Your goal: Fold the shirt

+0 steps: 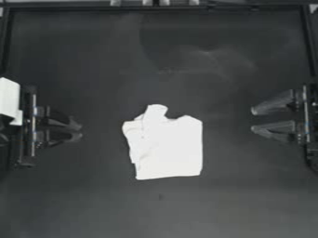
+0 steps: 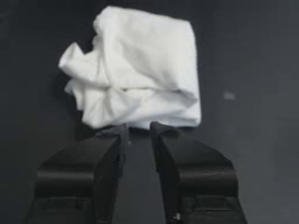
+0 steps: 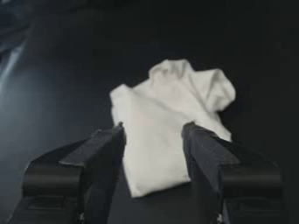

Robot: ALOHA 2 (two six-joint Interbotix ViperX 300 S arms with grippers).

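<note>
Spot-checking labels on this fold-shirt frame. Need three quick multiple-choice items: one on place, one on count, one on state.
1. Where does the shirt lie?
A. Near the middle of the table
B. Against the table's top edge
C. Under the right arm

2. How many end effectors touch the shirt?
A. Two
B. One
C. None

3. What state is the shirt in?
A. Spread flat, sleeves out
B. Bunched into a compact, rumpled packet
C. Hanging in the air

Answers:
1 A: it sits mid-table between both arms.
2 C: the left end effector and right end effector are drawn back at the sides, jaws apart.
3 B: the top view shows a compact packet with a wrinkled left side.
</note>
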